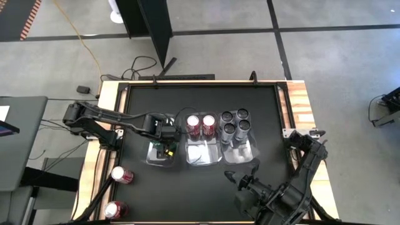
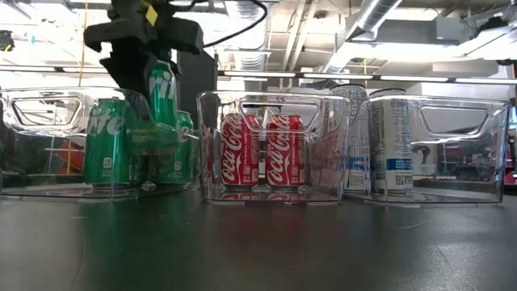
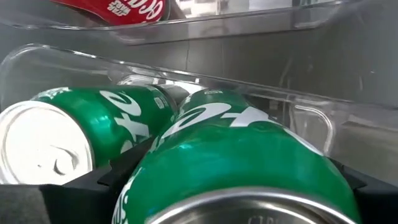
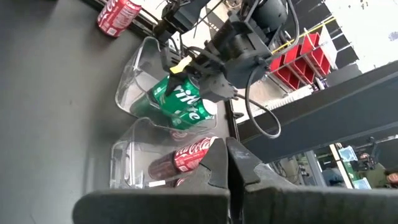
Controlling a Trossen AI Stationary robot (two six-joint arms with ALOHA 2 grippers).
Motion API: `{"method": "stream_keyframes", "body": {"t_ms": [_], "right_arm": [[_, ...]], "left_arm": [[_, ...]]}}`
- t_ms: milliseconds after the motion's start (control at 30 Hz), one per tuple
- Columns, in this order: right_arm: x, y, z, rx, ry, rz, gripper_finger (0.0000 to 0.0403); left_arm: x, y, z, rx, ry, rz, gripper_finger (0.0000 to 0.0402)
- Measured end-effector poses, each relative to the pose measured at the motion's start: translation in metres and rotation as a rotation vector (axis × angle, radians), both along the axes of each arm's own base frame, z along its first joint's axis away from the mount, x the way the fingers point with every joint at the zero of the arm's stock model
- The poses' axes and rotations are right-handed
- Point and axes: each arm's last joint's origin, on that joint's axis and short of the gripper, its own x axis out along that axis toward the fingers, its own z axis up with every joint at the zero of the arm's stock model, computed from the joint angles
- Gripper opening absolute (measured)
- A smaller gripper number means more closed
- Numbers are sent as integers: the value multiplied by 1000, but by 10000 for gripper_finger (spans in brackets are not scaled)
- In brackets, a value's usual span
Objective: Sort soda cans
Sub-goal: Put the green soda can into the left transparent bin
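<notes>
While a green can (image 2: 162,87) hangs clamped in the left gripper (image 2: 145,61) above the left tray (image 2: 48,113) that holds other green cans (image 2: 109,149), two red cans (image 1: 200,125) stand in the middle tray (image 1: 203,153), grey cans (image 1: 235,124) fill the right tray (image 1: 240,153), two red cans (image 1: 120,192) lie near the table's (image 1: 187,194) left front edge, and the right gripper (image 1: 232,177) waits shut by the front.

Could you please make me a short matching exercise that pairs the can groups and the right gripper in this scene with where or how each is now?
Things:
1. green can in the left gripper
2. two upright red cans
3. silver-grey cans
4. right gripper

States:
A. in the middle tray
B. shut, empty, at the table's near edge
C. held over the left tray
D. in the right tray

Pairs: 1-C, 2-A, 3-D, 4-B
</notes>
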Motion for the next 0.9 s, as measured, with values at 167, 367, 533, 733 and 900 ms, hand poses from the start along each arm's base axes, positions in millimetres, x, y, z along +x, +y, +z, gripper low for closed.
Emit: {"method": "stream_keyframes", "body": {"t_ms": [167, 367, 533, 733, 900], "right_arm": [[0, 0, 0, 0, 0, 0, 5], [0, 0, 0, -1, 2, 1, 5], [0, 0, 0, 0, 2, 1, 5], [0, 0, 0, 0, 2, 1, 5], [0, 0, 0, 1, 2, 1, 5]], "left_arm": [[-1, 6, -11, 0, 4, 20, 296], [1, 11, -13, 0, -4, 36, 296], [1, 16, -14, -1, -8, 60, 296], [1, 20, -14, -14, -12, 90, 297], [1, 19, -14, -19, -11, 89, 327]]}}
